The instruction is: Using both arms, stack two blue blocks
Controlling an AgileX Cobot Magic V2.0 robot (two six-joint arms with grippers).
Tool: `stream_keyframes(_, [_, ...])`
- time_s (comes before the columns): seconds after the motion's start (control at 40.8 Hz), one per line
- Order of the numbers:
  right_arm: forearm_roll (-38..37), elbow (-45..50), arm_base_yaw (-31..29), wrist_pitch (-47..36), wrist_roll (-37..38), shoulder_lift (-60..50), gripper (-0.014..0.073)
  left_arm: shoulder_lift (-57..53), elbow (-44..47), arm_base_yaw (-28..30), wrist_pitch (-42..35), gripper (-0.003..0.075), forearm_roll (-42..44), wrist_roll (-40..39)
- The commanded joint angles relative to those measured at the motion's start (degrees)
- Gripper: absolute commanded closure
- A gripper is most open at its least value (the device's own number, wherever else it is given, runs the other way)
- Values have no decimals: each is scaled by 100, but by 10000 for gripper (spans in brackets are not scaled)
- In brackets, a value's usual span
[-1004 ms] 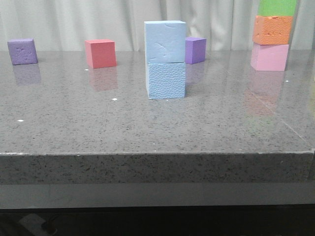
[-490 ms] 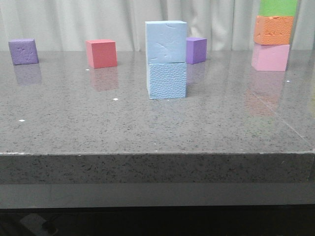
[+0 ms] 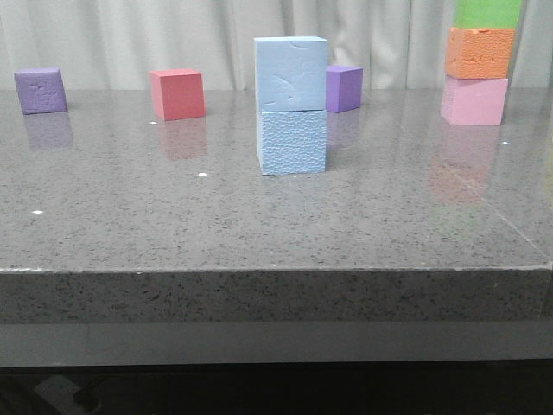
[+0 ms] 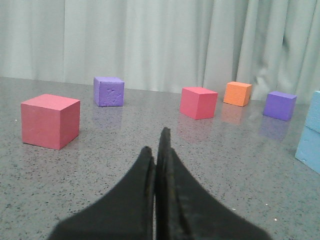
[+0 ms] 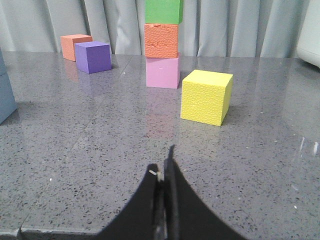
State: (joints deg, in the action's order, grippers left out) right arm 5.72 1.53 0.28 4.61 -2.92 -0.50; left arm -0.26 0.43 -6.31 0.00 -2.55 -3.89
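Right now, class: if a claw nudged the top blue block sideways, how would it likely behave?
The top blue block looks like lightly dented foam, so it is probably light and would grip rather than slip. It sits squarely on the lower blue block, so a gentle push may slide it; a hard one could topple the stack.

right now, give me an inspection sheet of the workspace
surface: grey speckled table, glossy
job's things: upper blue block sits on lower blue block, roughly aligned
clutter: two red cubes, two purple cubes, yellow cube, loose orange cube, pink-orange-green stack
grippers: left pincer shut, empty; right pincer shut, empty; both away from the blue stack
cables: nothing seen
surroundings: pale curtain behind
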Motion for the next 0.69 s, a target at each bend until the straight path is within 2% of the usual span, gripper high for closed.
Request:
stream_keyframes(0.0, [-49, -30, -40, -461, -30, -113, 713, -103, 6, -28, -448, 741, -49, -45])
stream_keyframes(0.661, [-49, -30, -40, -461, -30, -113, 713, -103, 6, 235, -448, 741, -49, -45])
